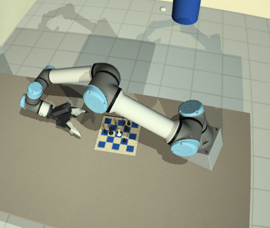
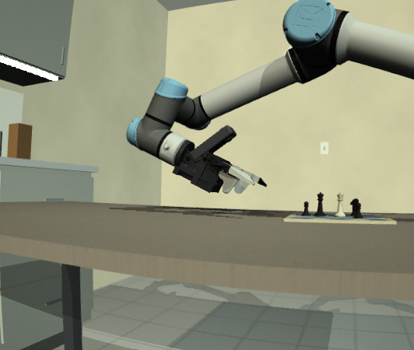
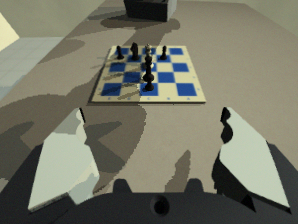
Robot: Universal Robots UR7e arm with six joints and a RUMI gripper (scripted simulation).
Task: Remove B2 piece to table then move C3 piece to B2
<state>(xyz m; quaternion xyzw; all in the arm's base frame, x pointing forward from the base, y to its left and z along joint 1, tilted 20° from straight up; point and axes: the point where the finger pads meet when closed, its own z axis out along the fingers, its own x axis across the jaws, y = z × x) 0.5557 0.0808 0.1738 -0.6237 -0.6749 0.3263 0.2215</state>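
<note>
A black pawn (image 1: 124, 141) (image 2: 358, 211) (image 3: 164, 53) stands upright on B2 of the blue-and-cream board (image 1: 96, 145) (image 2: 335, 221) (image 3: 198, 98). The white king (image 1: 119, 133) (image 2: 339, 206) (image 3: 148, 47) stands upright on C3, mostly hidden behind the black king in the wrist view. My gripper (image 1: 85, 124) (image 2: 254, 186) (image 3: 152, 108) is open and empty. It hangs above the table, off the board on the side away from the robot base, tilted with its fingers pointing toward the board.
The black king (image 1: 110, 131) (image 2: 320, 206) is on C4, with a black pawn (image 1: 105, 131) (image 2: 306, 209) on C5. A black knight (image 1: 126, 128) is on D2 and another black pawn (image 1: 128, 123) (image 3: 119, 53) on E2. The robot base (image 1: 214, 149) (image 3: 149, 10) stands beyond the board.
</note>
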